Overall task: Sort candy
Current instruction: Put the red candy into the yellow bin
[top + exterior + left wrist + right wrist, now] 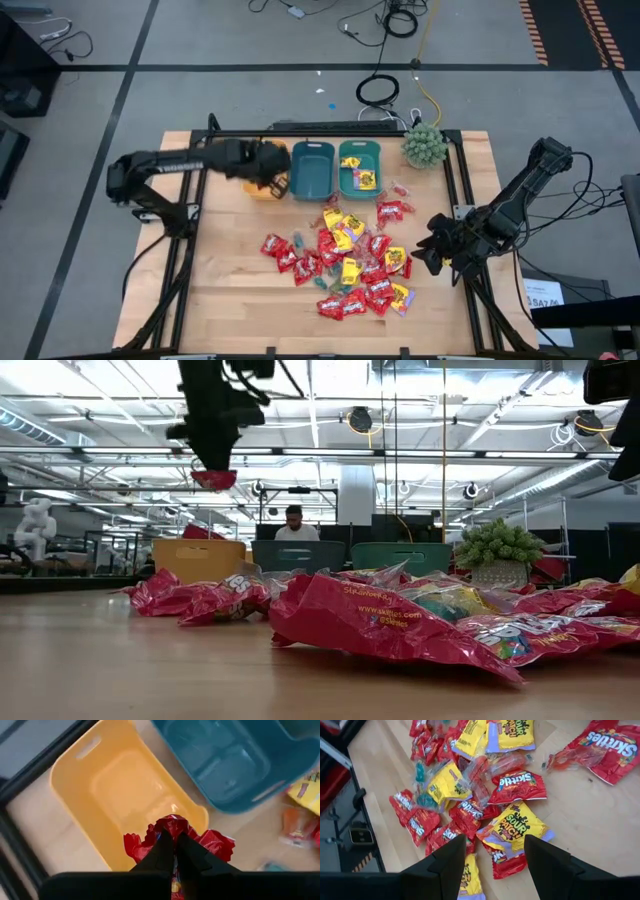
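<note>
The candy lies as a pile [345,260] of red and yellow packets and small wrapped pieces in the middle of the wooden table. My left gripper [266,178] hangs high over the orange bin [120,795] at the far left, shut on one red packet [214,479]. Two teal bins [312,168] [360,168] stand to the right of the orange bin. The right-hand one holds a yellow packet [365,180]. My right gripper [495,855] hovers open above the pile's right edge, with nothing between its fingers. My left gripper pinches the crumpled red packet [172,825] between its two fingertips [162,852]. The fingers come steeply from above. The packet bunches around and below the tips and hangs clear, above the orange bin's rim nearest the candy pile.
A green spiky plant [425,145] stands at the table's far right corner, beside the teal bins. Black frame rails run along the table's left and right sides [462,190]. Bare wood lies left of the pile and along the near edge [230,300].
</note>
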Motion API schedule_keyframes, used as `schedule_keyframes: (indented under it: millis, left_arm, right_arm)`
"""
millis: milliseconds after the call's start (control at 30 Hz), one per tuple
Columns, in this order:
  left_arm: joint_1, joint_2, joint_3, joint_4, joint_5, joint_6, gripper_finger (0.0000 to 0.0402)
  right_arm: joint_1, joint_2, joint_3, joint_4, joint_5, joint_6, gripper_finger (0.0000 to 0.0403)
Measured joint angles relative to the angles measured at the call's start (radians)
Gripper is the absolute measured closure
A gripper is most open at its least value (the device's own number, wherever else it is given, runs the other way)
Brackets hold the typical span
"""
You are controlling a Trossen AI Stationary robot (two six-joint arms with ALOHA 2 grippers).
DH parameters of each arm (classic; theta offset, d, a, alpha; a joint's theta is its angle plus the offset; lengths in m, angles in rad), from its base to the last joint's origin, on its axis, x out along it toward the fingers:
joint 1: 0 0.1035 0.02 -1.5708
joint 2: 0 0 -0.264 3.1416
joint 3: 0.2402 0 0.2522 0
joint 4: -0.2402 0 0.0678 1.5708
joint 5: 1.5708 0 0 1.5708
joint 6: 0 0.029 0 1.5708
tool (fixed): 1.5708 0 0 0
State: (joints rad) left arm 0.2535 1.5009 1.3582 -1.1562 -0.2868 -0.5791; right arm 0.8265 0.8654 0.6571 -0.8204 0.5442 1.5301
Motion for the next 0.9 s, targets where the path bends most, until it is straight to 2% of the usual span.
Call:
schedule_keyframes:
  millis: [133,333,700,900]
  left_arm:
    - [0.147,0.005,0.0,0.104,0.074,0.176,0.0388]
    - [0.243,0.005,0.0,0.127,0.078,0.279,0.0357]
    - [0.316,0.005,0.0,0.128,0.077,0.359,0.0294]
    - [0.321,0.005,0.0,0.117,0.077,0.355,0.0286]
  right_arm:
    - [0.0,0.0,0.0,0.001,0.058,0.067,0.0209]
    - [-0.001,0.0,0.0,0.002,0.084,0.16,0.0209]
    - [-0.001,0.0,0.0,0.001,0.089,0.202,0.0209]
    - [-0.001,0.0,0.0,0.0,0.089,0.195,0.0209]
